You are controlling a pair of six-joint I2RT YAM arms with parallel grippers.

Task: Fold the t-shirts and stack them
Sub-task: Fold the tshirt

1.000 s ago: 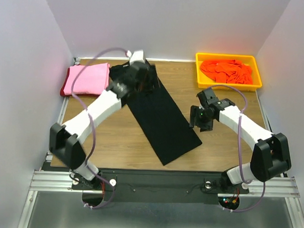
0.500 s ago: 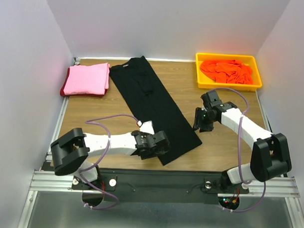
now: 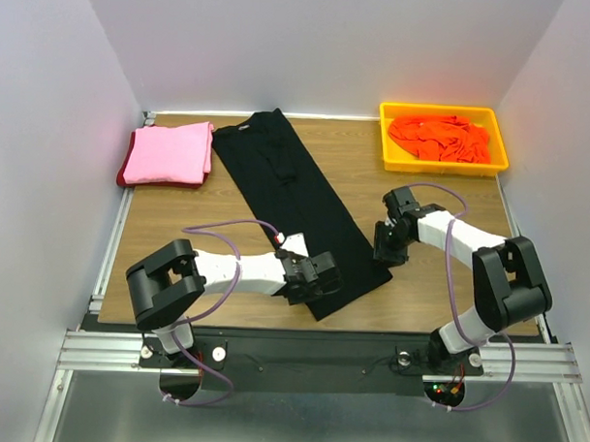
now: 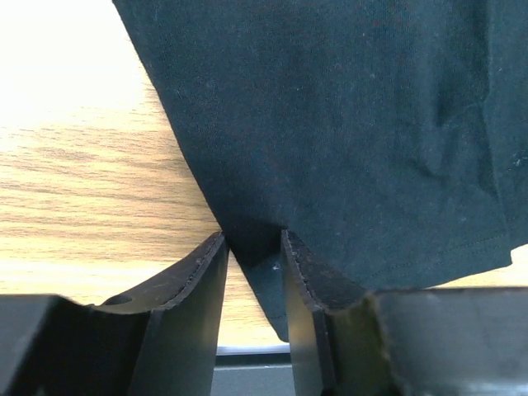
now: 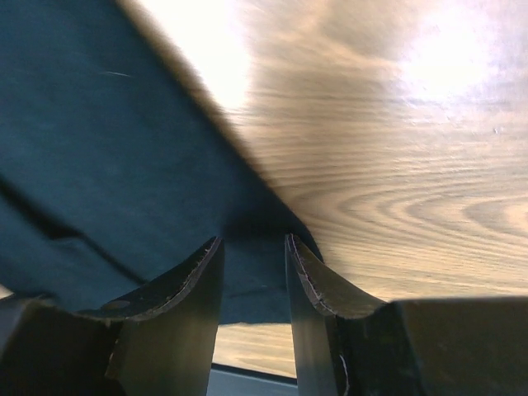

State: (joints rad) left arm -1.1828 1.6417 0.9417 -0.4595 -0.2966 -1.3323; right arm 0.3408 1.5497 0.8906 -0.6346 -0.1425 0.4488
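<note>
The black t-shirt (image 3: 296, 197) lies folded into a long strip, running diagonally from the far middle of the table to the near middle. My left gripper (image 3: 317, 278) is low at its near left corner; in the left wrist view the jaws (image 4: 253, 243) stand partly open astride the hem of the black cloth (image 4: 355, 124). My right gripper (image 3: 386, 246) is at the near right corner, and its jaws (image 5: 254, 243) also stand partly open with the edge of the black cloth (image 5: 99, 165) between them.
A folded pink t-shirt (image 3: 167, 151) lies on a dark red one (image 3: 122, 174) at the far left. A yellow tray (image 3: 444, 110) at the far right holds a crumpled orange t-shirt (image 3: 438, 137). Bare wood shows between the tray and the black shirt.
My left arm swung from the shirt's far end down to its near left corner. The right gripper shifted slightly onto the near right corner. Both pairs of jaws have narrowed around the cloth.
</note>
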